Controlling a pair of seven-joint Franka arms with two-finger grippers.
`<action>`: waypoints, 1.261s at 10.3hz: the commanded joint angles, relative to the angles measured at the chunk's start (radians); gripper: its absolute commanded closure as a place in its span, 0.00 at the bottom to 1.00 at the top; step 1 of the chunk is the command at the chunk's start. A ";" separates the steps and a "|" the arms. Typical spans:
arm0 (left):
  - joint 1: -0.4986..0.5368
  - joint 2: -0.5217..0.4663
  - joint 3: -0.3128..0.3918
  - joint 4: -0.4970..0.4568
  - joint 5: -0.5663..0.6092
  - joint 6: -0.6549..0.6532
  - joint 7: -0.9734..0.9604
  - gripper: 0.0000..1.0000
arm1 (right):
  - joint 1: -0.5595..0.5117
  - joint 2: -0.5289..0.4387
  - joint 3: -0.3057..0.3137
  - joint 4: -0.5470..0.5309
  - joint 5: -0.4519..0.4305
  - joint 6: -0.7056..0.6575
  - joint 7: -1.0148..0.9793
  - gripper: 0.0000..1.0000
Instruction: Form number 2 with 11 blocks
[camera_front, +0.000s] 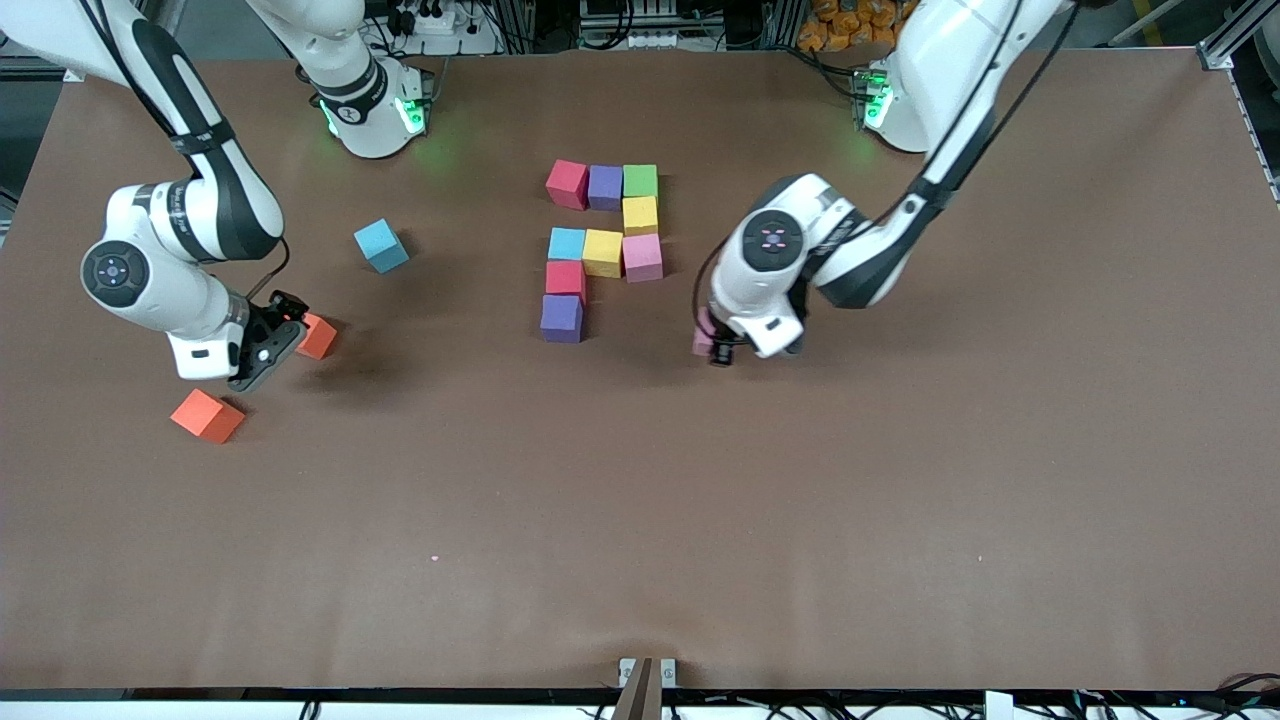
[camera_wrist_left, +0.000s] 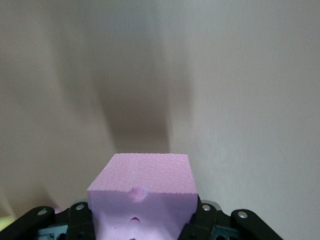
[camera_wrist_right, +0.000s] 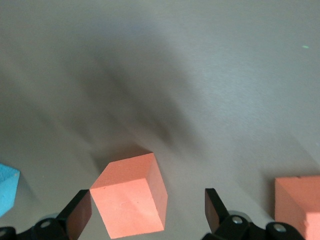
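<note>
Several blocks lie joined on the table as part of the number 2: a red, purple and green row, a yellow one under the green, a pink, yellow and light blue row, then red and purple nearest the camera. My left gripper is shut on a pink block, low over the table beside the purple end block, toward the left arm's end. My right gripper is open, its fingers above an orange block that sits on the table.
A second orange block lies nearer the camera than the right gripper. A loose light blue block sits between the right arm and the figure. Brown table stretches bare toward the camera.
</note>
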 joint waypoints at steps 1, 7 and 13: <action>-0.075 0.114 0.010 0.175 -0.013 -0.061 -0.114 0.85 | -0.065 0.002 0.019 -0.034 0.015 0.028 -0.167 0.00; -0.312 0.231 0.148 0.340 -0.018 -0.063 -0.238 0.85 | -0.113 -0.006 0.019 -0.149 0.015 0.196 -0.286 0.00; -0.402 0.311 0.193 0.438 -0.018 -0.058 -0.258 0.85 | -0.115 -0.018 0.028 -0.193 0.012 0.261 -0.312 0.00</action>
